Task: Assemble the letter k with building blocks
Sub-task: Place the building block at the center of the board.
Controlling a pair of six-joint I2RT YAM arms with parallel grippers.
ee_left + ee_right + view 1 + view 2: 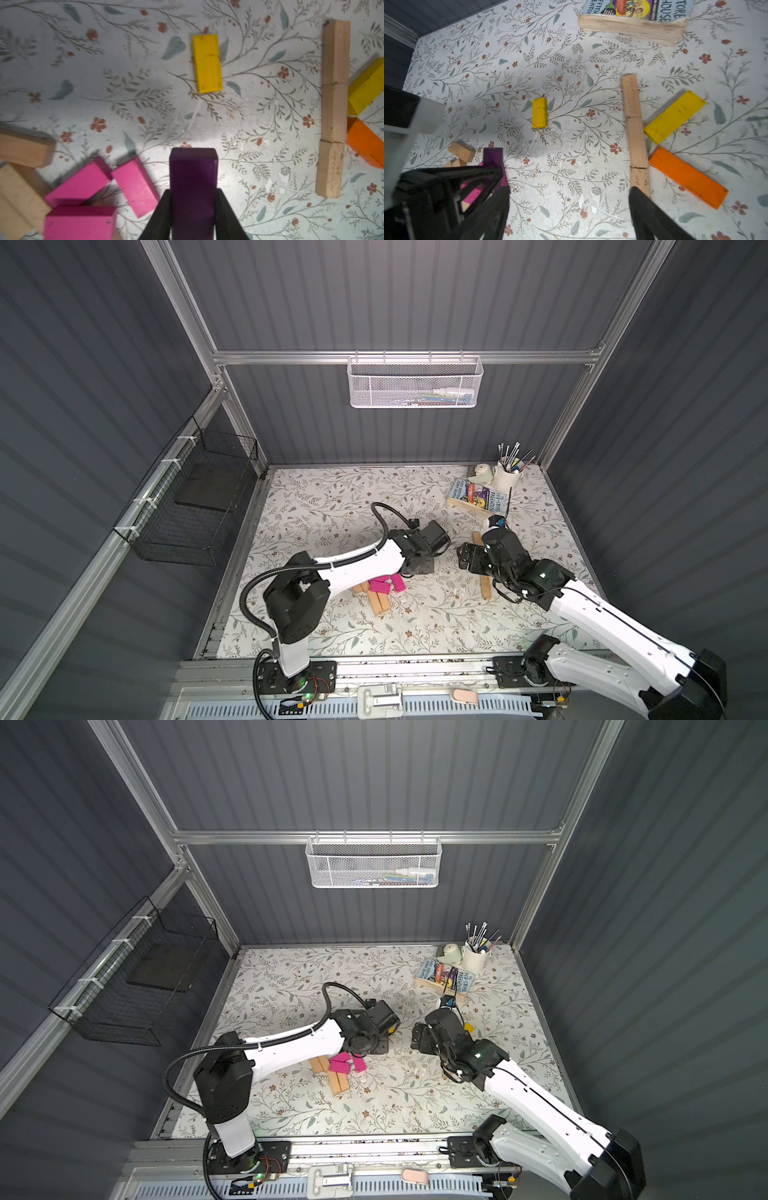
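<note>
A: The left gripper [193, 194] is clenched on the purple block [193, 172], just beside the magenta blocks [83, 185], left of centre; the right gripper [569, 193] gapes empty

B: The danger?

A: One of its fingers [645, 214] hangs over the tan stem [634, 133] at its near end; a nudge could skew it from the yellow block [675, 116] and orange block [687, 176] to its right

Floral-patterned table [332, 506] enclosed by grey ribbed walls [374, 302]. Rear rail: white mesh basket [414, 383] holding small items. Left wall: black wire basket [187, 526] containing a dark slab [208, 485]. Far right corner: mug [508, 479] of brushes, pale roll [482, 470] beside it, book [478, 492] on the table.
</note>
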